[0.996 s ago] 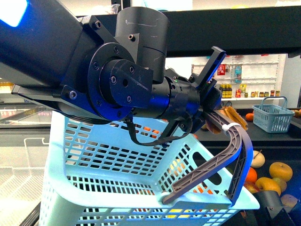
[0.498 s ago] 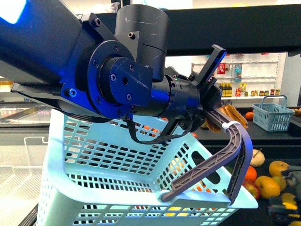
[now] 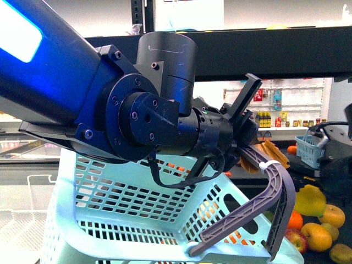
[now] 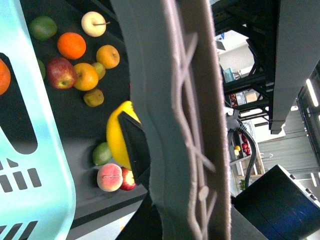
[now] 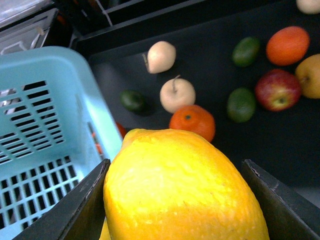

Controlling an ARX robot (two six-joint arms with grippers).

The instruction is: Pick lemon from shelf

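Observation:
The lemon is large and bright yellow, and my right gripper is shut on it, one black finger on each side. It hangs above the shelf's dark tray, close beside the light blue basket. In the front view the lemon shows at the right, under the dark right arm. My left gripper is shut on the basket's grey handle, which fills the left wrist view. The lemon shows behind that handle.
Loose fruit lies on the tray: oranges, pale apples, limes, a red apple. The shelf's black upper beam runs overhead. A small blue basket stands behind. White wall shelves of bottles are far back.
My right arm has risen into the front view at the right, carrying the lemon up off the tray beside the basket. My left arm and the basket have shifted only slightly.

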